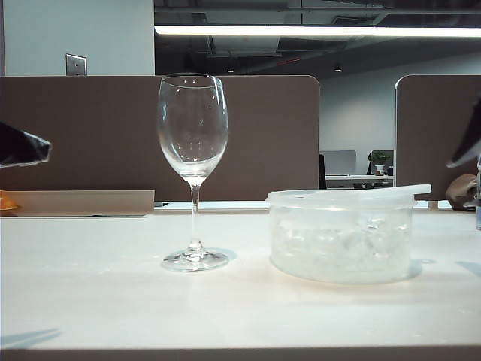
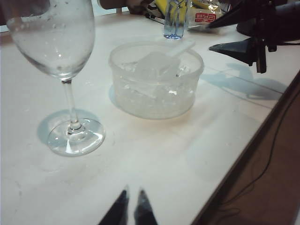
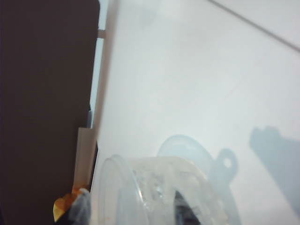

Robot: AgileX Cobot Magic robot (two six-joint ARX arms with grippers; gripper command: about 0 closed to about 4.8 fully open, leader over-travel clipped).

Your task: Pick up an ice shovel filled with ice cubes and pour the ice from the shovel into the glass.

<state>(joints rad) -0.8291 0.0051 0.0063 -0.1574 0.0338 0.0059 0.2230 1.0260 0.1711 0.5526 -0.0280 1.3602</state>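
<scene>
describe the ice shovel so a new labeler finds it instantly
On the white table, right of the wine glass, sits a round translucent tub of ice cubes. The ice shovel lies across its top: the only frosted scoop, with a flat handle jutting past the rim.

A round translucent tub (image 1: pixel 342 237) sits on the white counter (image 1: pixel 113 301). Behind the counter stands a brown partition (image 1: pixel 98 135), with a wall plate (image 1: pixel 75 65) on the pale wall above it. At the counter's far edge stand a clear bottle (image 2: pixel 176 21) and a printed snack packet (image 2: pixel 206 16).
</scene>
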